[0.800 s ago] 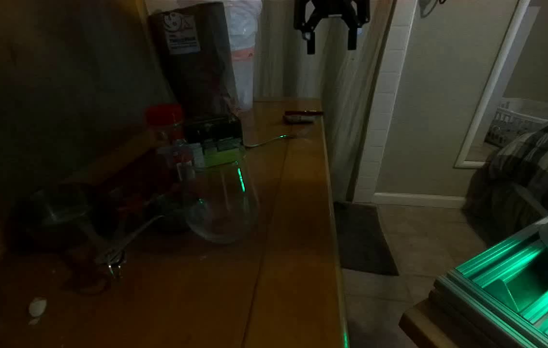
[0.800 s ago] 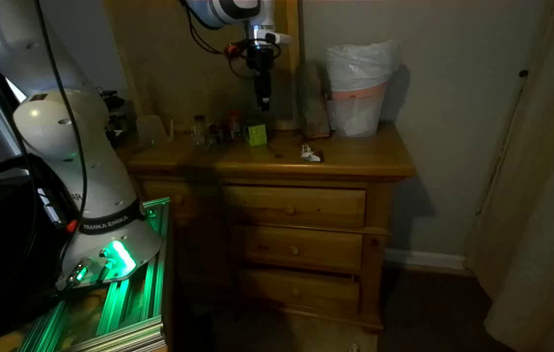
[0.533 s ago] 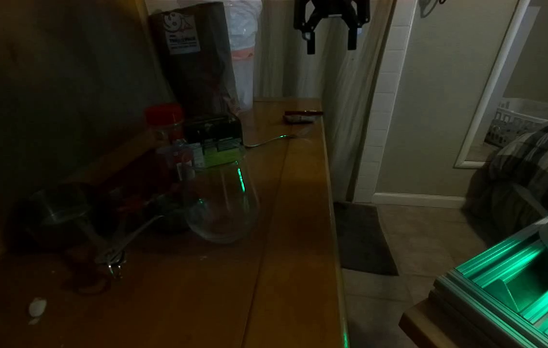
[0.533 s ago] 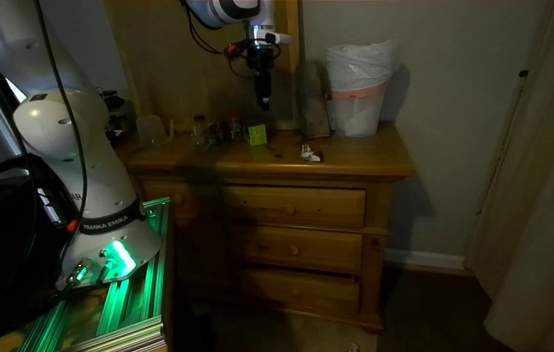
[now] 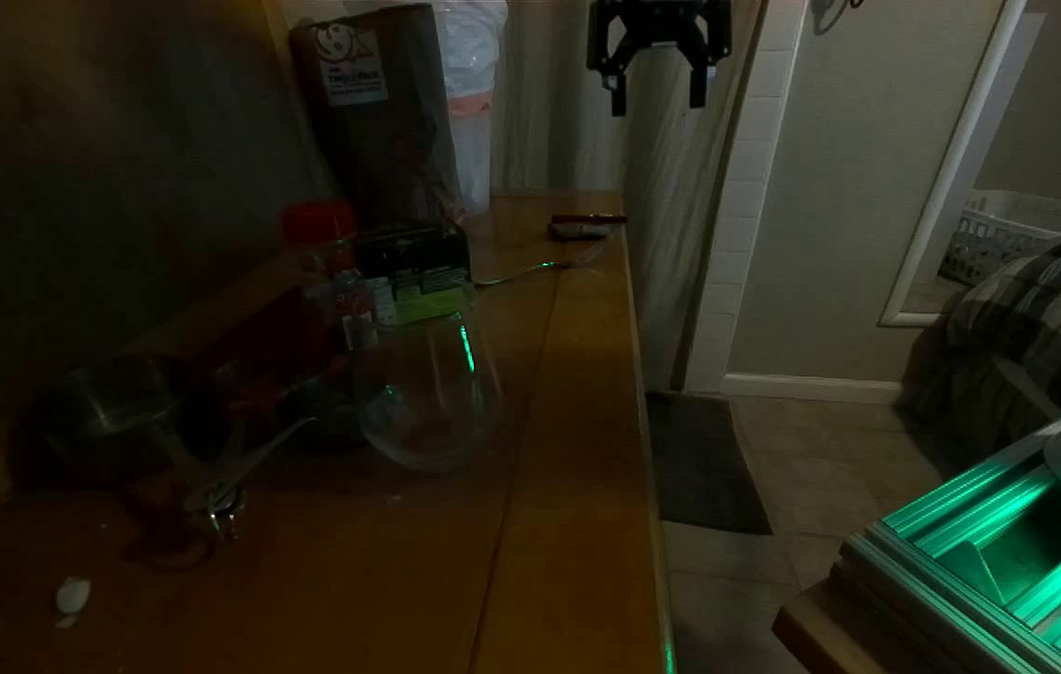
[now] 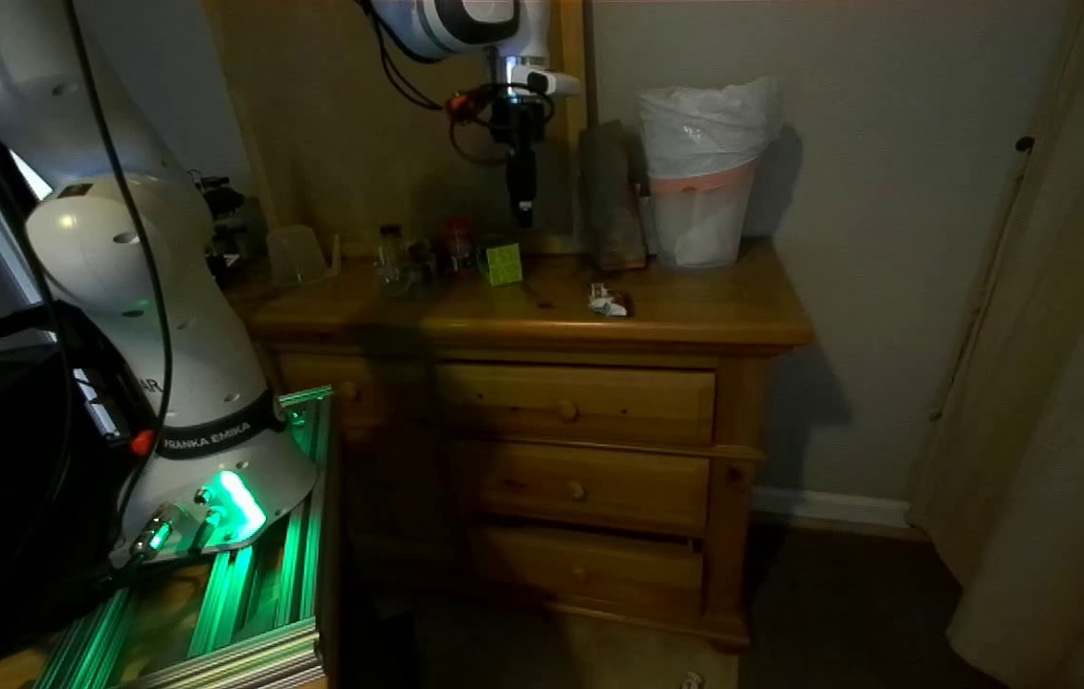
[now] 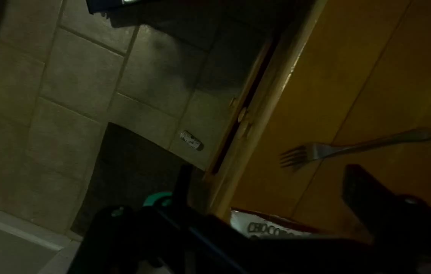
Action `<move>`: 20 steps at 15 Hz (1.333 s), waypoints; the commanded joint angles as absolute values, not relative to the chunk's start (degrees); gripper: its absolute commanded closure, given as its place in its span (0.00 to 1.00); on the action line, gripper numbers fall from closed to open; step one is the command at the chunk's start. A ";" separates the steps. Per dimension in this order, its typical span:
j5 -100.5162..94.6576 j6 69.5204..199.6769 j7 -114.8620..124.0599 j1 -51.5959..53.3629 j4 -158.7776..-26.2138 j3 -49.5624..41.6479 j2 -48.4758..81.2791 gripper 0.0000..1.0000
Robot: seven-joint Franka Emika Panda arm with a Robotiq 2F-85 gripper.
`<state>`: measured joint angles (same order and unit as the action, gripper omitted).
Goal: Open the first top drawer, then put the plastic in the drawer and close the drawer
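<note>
My gripper [image 5: 658, 105] hangs high above the dresser top, its two fingers spread apart and nothing between them. The wrist view shows the open gripper [image 7: 270, 171] over the wood. I take the plastic [image 7: 259, 224] to be the white and dark-red wrapper lettered "CHOCO"; the gripper's body covers its lower part. On the dresser's front edge lies the plastic [image 6: 608, 302], below and to the right of the gripper [image 6: 524, 218] in that exterior view. The first top drawer [image 6: 503, 392] looks closed, with a round knob [image 6: 567, 411] on its wooden front.
A fork [image 7: 325, 151] lies near the wrapper. Along the back of the dresser top stand a green box [image 6: 503, 265], a red-lidded jar [image 5: 318, 225], a clear glass [image 5: 427, 402], a paper bag [image 5: 375, 112] and a lined bin [image 6: 704, 211]. The bottom drawer [image 6: 589, 574] seems slightly ajar.
The gripper has come down a little and shifted slightly to the right in both exterior views. Its fingers stay spread; the wrapper and the drawers have not moved.
</note>
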<state>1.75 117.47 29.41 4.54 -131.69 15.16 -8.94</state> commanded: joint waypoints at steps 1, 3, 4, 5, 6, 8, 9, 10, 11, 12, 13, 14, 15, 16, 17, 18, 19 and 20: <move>0.71 121.07 26.24 3.57 -135.08 10.63 -7.67 0.00; -1.57 122.40 20.84 3.27 -136.33 8.75 -6.45 0.00; -0.86 123.22 14.76 3.50 -137.26 7.63 -5.92 0.00; -0.70 123.73 10.95 3.60 -137.74 6.91 -5.60 0.00; 0.65 124.50 6.34 3.63 -139.33 6.04 -5.73 0.00; 0.90 125.52 -1.57 3.42 -141.23 4.74 -5.01 0.00; 0.90 125.82 -5.45 3.29 -142.09 4.11 -4.54 0.00; 0.70 126.28 -9.35 3.09 -143.17 3.43 -4.03 0.00; 0.54 126.66 -13.20 2.92 -144.08 2.78 -3.74 0.00; 0.34 127.29 -17.03 2.79 -145.08 2.21 -3.60 0.00; 0.67 128.61 -21.26 2.55 -145.87 1.50 -2.56 0.00; 1.04 129.64 -25.08 2.51 -145.80 1.09 -0.44 0.00; 0.31 127.06 -18.49 2.92 -144.96 1.80 -2.74 0.00; 0.33 127.92 -21.19 2.68 -145.55 1.44 -1.93 0.00; 0.33 128.44 -22.59 2.48 -145.67 1.30 -1.12 0.00; 0.33 128.75 -23.25 2.41 -145.67 1.30 -0.56 0.00; 0.33 128.85 -23.48 2.39 -145.67 1.32 -0.28 0.00; 0.33 128.85 -23.62 2.40 -145.67 1.33 -0.25 0.00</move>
<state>0.33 128.94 -23.64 2.68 -145.73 1.04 -0.26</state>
